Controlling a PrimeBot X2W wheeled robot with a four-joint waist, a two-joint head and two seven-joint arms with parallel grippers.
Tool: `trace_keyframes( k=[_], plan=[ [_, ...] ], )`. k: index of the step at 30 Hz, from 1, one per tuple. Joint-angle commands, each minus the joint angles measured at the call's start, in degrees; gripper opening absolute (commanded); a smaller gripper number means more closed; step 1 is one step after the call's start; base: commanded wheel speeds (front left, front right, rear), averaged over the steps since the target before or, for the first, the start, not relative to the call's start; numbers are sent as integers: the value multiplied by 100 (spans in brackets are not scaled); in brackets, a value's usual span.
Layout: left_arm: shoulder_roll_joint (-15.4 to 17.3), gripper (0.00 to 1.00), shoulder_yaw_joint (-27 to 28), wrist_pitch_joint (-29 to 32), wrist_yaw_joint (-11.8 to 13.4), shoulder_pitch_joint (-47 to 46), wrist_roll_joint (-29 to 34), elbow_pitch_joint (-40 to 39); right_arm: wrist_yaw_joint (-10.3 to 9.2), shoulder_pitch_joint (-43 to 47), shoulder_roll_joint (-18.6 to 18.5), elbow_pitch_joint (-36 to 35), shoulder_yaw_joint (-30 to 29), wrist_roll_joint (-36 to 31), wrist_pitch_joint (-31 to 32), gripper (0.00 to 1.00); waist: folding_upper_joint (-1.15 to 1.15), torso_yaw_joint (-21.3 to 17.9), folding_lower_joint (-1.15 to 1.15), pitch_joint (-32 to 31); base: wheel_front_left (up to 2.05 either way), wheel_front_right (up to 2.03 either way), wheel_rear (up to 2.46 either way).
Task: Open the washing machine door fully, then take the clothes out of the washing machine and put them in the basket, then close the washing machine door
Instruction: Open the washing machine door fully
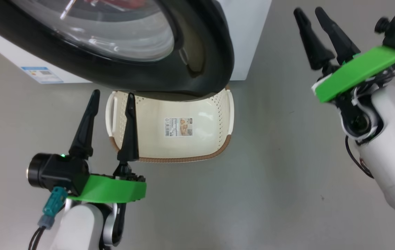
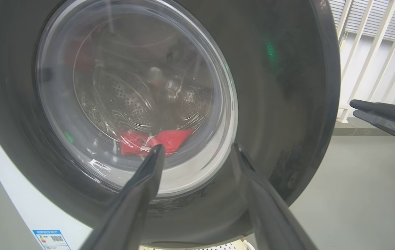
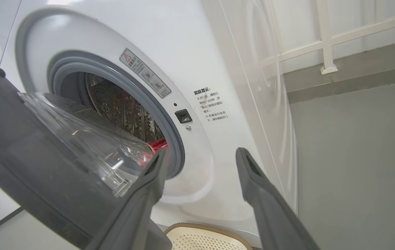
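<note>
Black-rimmed washing machine door [image 1: 214, 52] ajar, glass bowl [image 3: 79, 135] pointing into the drum [image 3: 124, 111], both jaws wide, empty.

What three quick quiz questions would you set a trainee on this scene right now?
1. What lies in the basket?
2. True or false: the door is shut.
3. Where are the clothes? A in the drum; B in the basket; C draped over the door.
Key: 1 nothing but its label. 2 false, it stands ajar. 3 A.
</note>
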Motion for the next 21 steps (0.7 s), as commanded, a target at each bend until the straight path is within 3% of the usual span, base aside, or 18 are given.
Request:
trace_keyframes(
  k=[1, 4, 9, 15, 21],
  plan=[
    [131, 100, 208, -28, -59, 87, -64, -93, 44, 177, -47, -65, 223, -331, -331, 100, 0, -86, 0, -27, 0, 0, 0],
    [151, 100, 252, -28, -70, 101, -56, -48, 44, 268, -120, 63, 486, -825, -671, 100, 0, -163, 0, -54, 0, 0, 0],
    [156, 100, 312, -28, -75, 95, -50, -7, 44, 443, -67, 221, 360, -1447, -869, 100, 0, -232, 0, -88, 0, 0, 0],
    [147, 100, 377, -28, -119, 89, -24, -17, 44, 1112, 356, -520, -924, -3068, -891, 100, 0, -308, 0, -78, 0, 0, 0],
    [124, 100, 436, -28, -155, 115, 6, -63, 44, 1822, 811, -1369, -1665, -4158, -892, 100, 0, -328, 0, -91, 0, 0, 0]
  ],
)
